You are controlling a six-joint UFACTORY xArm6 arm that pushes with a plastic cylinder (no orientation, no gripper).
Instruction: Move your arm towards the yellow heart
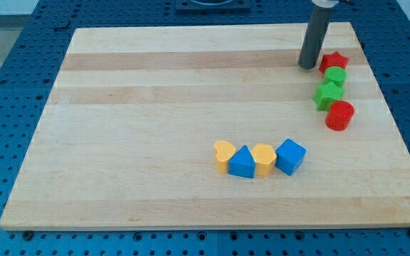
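Observation:
The yellow heart (224, 155) lies low in the middle of the wooden board, at the left end of a row of blocks. To its right in that row are a blue triangular block (242, 163), a yellow block (264, 158) and a blue cube (290, 156). My tip (307, 66) is at the view's upper right, far from the yellow heart, just left of a red star (334, 62).
Below the red star, a green round block (336, 76), a green star (327, 94) and a red cylinder (339, 115) form a column near the board's right edge. The wooden board (141, 121) lies on a blue perforated table.

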